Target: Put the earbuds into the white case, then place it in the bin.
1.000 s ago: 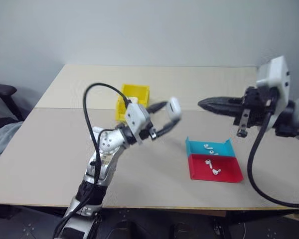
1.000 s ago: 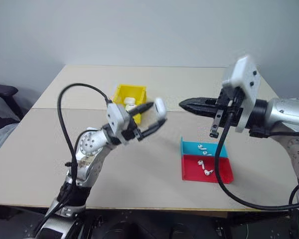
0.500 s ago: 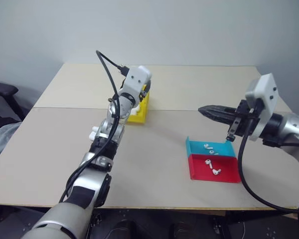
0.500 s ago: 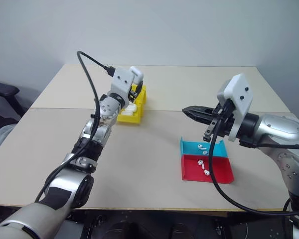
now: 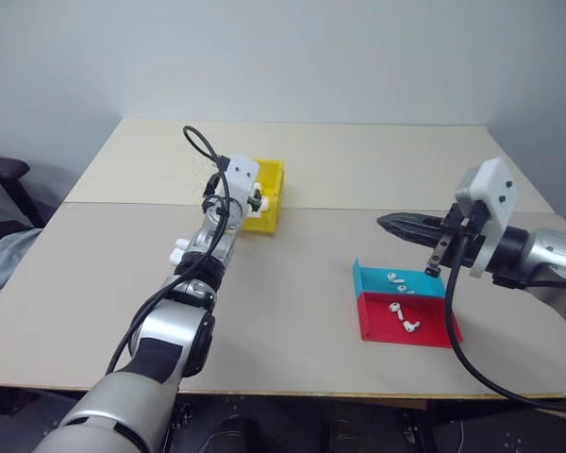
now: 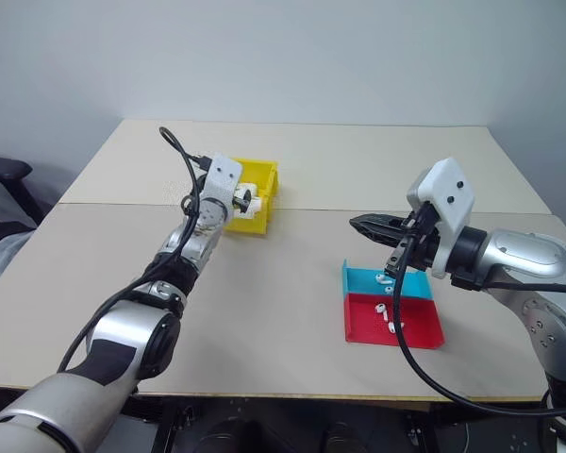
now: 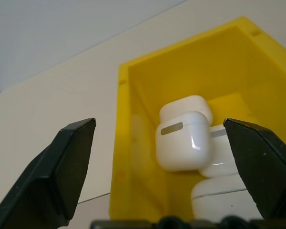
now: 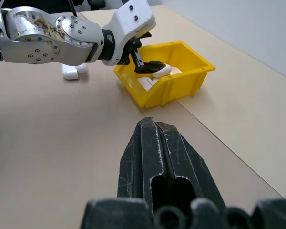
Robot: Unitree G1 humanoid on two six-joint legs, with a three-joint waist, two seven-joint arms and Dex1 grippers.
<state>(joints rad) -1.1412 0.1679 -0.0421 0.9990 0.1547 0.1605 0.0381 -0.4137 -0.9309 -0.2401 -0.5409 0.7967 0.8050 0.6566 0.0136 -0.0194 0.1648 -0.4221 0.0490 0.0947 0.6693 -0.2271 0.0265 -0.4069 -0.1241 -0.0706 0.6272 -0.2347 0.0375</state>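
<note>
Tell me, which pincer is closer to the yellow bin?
Left. The left pincer is open at the yellow bin, over its cases. The right pincer is shut, far across the table near the trays.

Left arm stretches forward, its gripper [image 7: 162, 143] level with fingers spread wide. Right gripper [image 5: 389, 223] points left, fingers pressed together.

wall [image 5: 283, 57]: plain pale grey | table [image 5: 358, 160]: beige, seamed | chair [image 5: 0, 175]: dark, possibly an armrest

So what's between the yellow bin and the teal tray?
Bare tabletop between the bin and the teal tray, seen in the left eye view.
</note>
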